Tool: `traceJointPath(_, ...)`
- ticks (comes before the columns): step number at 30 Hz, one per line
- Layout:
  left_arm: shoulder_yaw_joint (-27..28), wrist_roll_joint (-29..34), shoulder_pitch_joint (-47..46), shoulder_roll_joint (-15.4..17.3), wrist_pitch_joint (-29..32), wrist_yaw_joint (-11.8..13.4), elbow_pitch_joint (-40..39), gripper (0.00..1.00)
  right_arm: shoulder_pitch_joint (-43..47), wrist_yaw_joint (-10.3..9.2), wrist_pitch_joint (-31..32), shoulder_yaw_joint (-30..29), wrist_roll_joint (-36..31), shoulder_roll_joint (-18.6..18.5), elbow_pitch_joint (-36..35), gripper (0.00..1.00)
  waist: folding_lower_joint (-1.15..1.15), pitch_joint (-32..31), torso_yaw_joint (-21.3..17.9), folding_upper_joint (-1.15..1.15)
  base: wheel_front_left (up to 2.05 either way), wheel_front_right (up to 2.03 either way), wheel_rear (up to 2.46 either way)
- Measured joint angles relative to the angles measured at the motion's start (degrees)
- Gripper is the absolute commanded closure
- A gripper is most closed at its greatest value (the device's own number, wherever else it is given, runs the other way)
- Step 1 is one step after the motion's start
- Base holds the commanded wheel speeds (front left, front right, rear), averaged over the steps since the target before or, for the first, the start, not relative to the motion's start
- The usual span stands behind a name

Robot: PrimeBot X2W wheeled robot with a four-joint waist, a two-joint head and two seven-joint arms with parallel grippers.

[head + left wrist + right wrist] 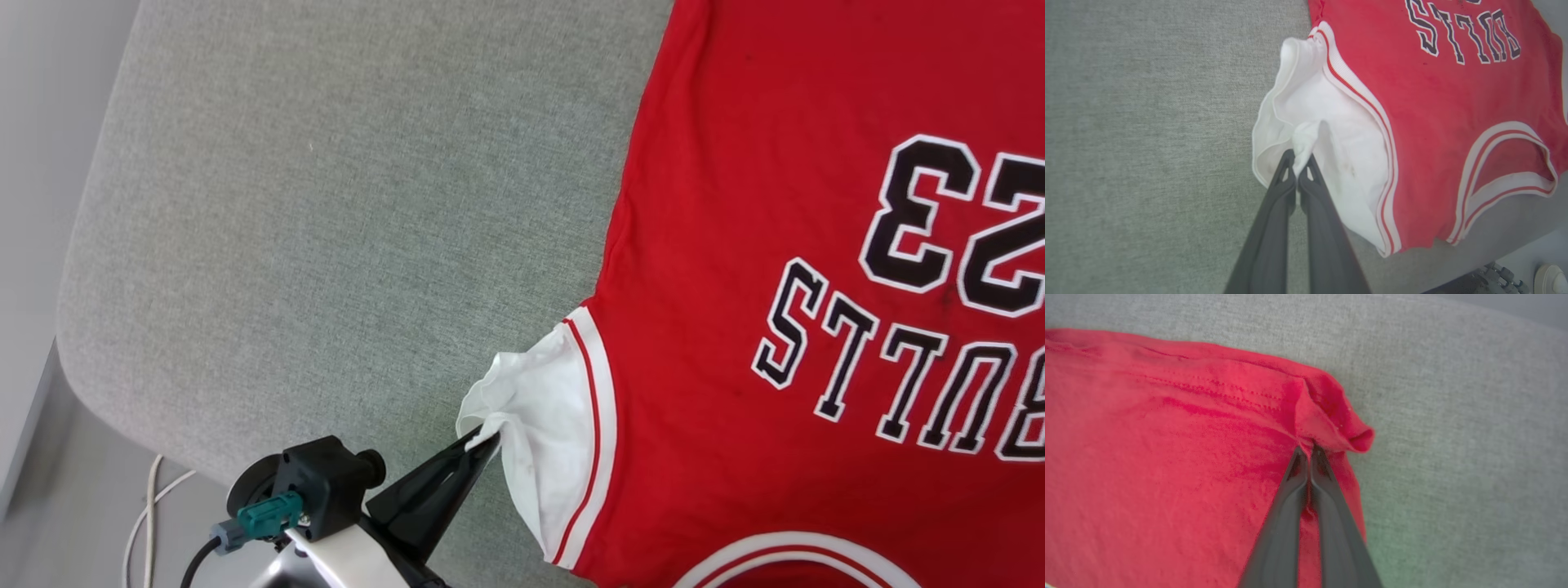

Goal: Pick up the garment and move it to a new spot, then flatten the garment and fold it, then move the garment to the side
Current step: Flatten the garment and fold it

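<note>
Garment (735, 245) is lying spread on a grey fabric surface (326, 204), printed side up, taking up the right part of the head view. Black-and-white lettering (849, 359) is reading upside down from the robot's side. The white-striped neckline (788, 539) is sitting at the edge nearest the robot.

Left gripper (488, 439) is reaching in from the lower edge of the head view, its two dark fingers lying at a low angle and pointing toward the white sleeve (555, 408). Its jaws are standing pressed together, pinching a small tuck of the sleeve's open edge between the tips. In the left wrist view the white cloth is bunching into a ridge just above the fingertips, and the cuff is curling up off the surface around that ridge. Red-and-white striped trim (600, 392) is running along the seam between sleeve and red body.

Right gripper (1308, 451) is meeting a red corner of the garment, beside a stitched hem. Its jaws are likewise standing closed, gripping a raised fold of red cloth. The fold is rolling over past the tips toward bare grey fabric.

Pale cable (147, 506) is trailing beyond the surface's near edge, beside the left arm's green connector (269, 514).
</note>
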Motion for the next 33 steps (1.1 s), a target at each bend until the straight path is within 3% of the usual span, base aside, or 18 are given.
traceJointPath(8, 1.27, -0.33, 1.25, 1.57, -0.03, 1.78, 0.70, 1.00, 7.40, 0.00, -1.58, 0.15, 2.26, 1.82, 1.20, 1.00, 0.00, -5.61, -3.03, 0.00, 0.00, 0.00, 0.00)
traceJointPath(16, 2.71, -1.65, 3.99, 3.56, 0.29, 4.10, 1.42, 1.00, 19.86, 0.00, -2.29, 3.82, 8.86, 2.19, -0.79, 1.00, -0.01, -13.28, -7.74, 0.00, 0.00, 0.00, 0.00)
traceJointPath(25, 4.39, -3.52, 8.14, 4.20, -1.26, 6.82, 3.39, 1.00, 37.90, 0.00, -3.32, 5.66, 18.12, 0.33, -8.78, 1.00, -0.01, -22.69, -13.47, 0.00, 0.00, 0.00, 0.00)
traceJointPath(33, 5.89, -5.11, 11.50, 3.13, -4.00, 8.86, 4.98, 1.00, 54.03, 0.00, -4.27, 3.02, 22.94, 1.05, -18.13, 1.00, -0.02, -28.75, -18.93, 0.00, 0.00, 0.00, 0.00)
